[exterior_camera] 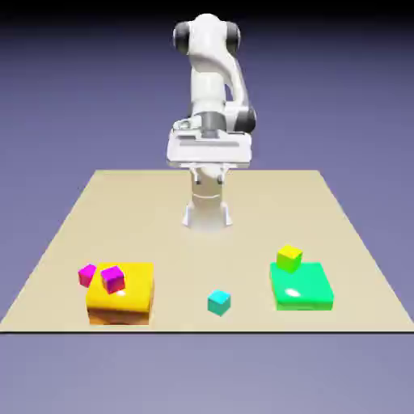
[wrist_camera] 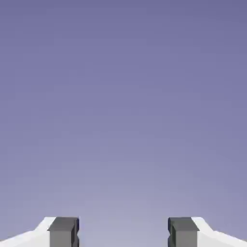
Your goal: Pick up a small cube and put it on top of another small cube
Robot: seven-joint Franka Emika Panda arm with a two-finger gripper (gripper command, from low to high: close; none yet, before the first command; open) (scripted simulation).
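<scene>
A small cyan cube (exterior_camera: 219, 302) sits alone on the tan table near the front edge. A magenta cube (exterior_camera: 87, 274) stands by the left side of a large yellow block (exterior_camera: 125, 301), and a purple-magenta cube (exterior_camera: 113, 279) rests on that block's top. A small yellow-green cube (exterior_camera: 289, 258) sits on the far corner of a large green block (exterior_camera: 303, 289). My gripper (exterior_camera: 209, 171) hangs high near the robot's base, far behind all the cubes. In the hand view my gripper (wrist_camera: 123, 234) is open, with only the backdrop between its grey fingertips (wrist_camera: 63, 232).
The tan table (exterior_camera: 202, 242) stretches between the robot's base and the blocks. The yellow block is at the exterior view's front left, the green block at its front right.
</scene>
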